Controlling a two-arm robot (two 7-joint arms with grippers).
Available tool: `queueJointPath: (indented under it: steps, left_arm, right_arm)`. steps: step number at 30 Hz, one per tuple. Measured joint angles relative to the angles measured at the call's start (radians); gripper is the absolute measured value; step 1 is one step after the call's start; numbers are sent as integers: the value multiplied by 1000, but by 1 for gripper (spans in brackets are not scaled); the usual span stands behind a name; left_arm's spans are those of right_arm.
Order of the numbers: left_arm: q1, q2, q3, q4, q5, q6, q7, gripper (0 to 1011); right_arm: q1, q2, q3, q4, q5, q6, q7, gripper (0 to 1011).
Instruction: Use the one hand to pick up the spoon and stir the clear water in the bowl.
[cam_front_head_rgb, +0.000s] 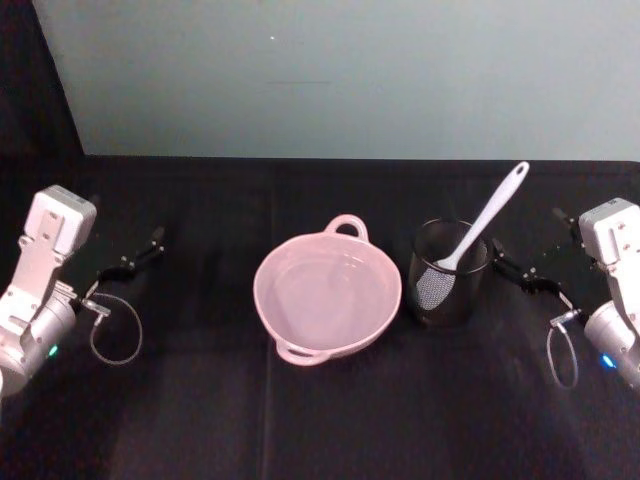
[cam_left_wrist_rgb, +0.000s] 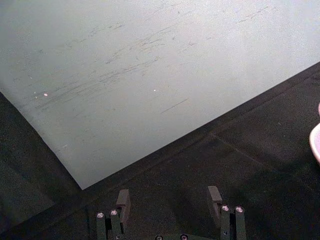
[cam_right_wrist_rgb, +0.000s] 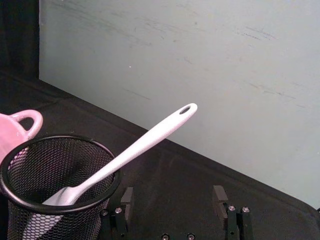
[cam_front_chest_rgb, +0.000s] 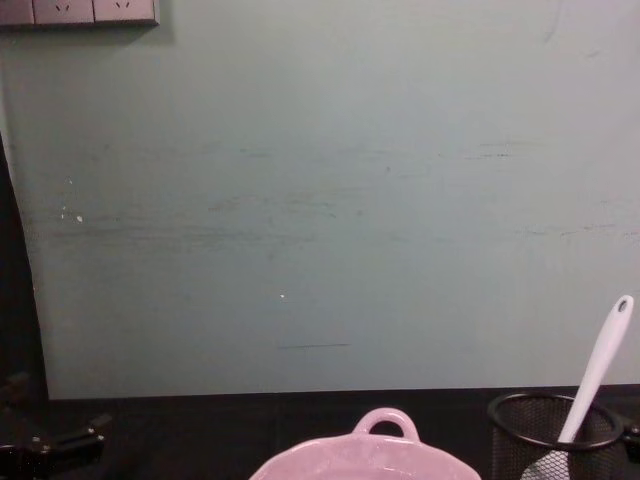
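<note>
Nothing is done yet. The right tool (cam_right_wrist_rgb: 172, 199), fingers apart and empty, hangs just beside the mesh cup (cam_front_head_rgb: 447, 292), which holds the spoon (cam_front_head_rgb: 482, 222) blade-down. Beyond the cup sits the bowl (cam_front_head_rgb: 264, 296), its water (cam_front_head_rgb: 325, 292) barely visible, probably calm. The left tool (cam_left_wrist_rgb: 169, 200), likewise apart, idles on the bowl's other side. Grasping, lifting and stirring remain.

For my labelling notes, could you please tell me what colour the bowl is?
The bowl is a glossy pale pink; it shows best in the head view.

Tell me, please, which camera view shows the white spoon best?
The right wrist view: the spoon shows close up, from its holed handle end to the blade inside the mesh cup. The head view shows it whole but farther off, right of the bowl; the chest view shows its handle and part of the blade.
</note>
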Motion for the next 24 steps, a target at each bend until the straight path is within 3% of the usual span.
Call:
queueJointPath:
  steps: [24]
  left_arm:
    - [0,0,0,0,0,0,0,1011]
  right_arm:
    - [0,0,0,0,0,0,0,1003]
